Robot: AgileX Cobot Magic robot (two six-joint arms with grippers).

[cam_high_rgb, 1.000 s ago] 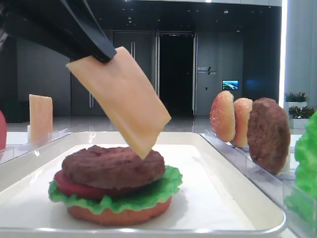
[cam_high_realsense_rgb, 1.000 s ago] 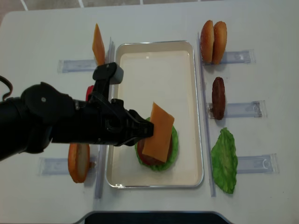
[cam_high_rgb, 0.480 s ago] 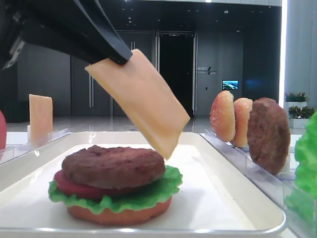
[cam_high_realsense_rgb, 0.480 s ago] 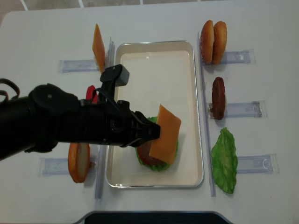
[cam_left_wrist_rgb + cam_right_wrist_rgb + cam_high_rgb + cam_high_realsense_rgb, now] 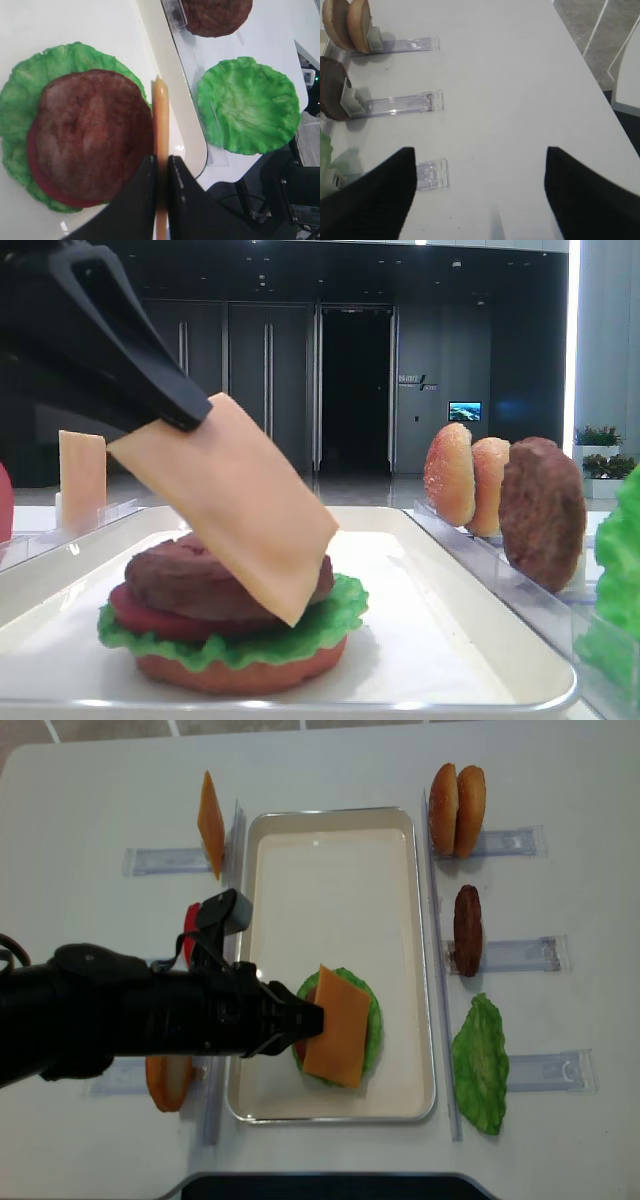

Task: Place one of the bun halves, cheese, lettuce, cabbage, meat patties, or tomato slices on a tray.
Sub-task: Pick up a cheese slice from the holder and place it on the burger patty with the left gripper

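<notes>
My left gripper (image 5: 310, 1018) is shut on one corner of the cheese (image 5: 338, 1025), a pale orange square slice. The slice hangs tilted over the stack on the white tray (image 5: 330, 850). In the low exterior view its lower corner (image 5: 290, 610) overlaps the meat patty (image 5: 170, 575); I cannot tell whether they touch. Under the patty lie a tomato slice (image 5: 135, 612), lettuce (image 5: 325, 625) and a bun half (image 5: 240, 672). The left wrist view has the cheese (image 5: 160, 112) edge-on along the patty's (image 5: 92, 135) right side. My right gripper (image 5: 480, 165) is open over bare table, holding nothing.
Clear racks flank the tray. On the right stand two bun halves (image 5: 457, 810), a meat patty (image 5: 467, 930) and a lettuce leaf (image 5: 481, 1063). On the left are a spare cheese slice (image 5: 210, 820), a tomato slice (image 5: 191, 920) and a bun half (image 5: 168, 1082).
My left gripper has come down and drawn back to the left with the cheese. The slice's lower corner, which hung above the patty, now sits level with the stack.
</notes>
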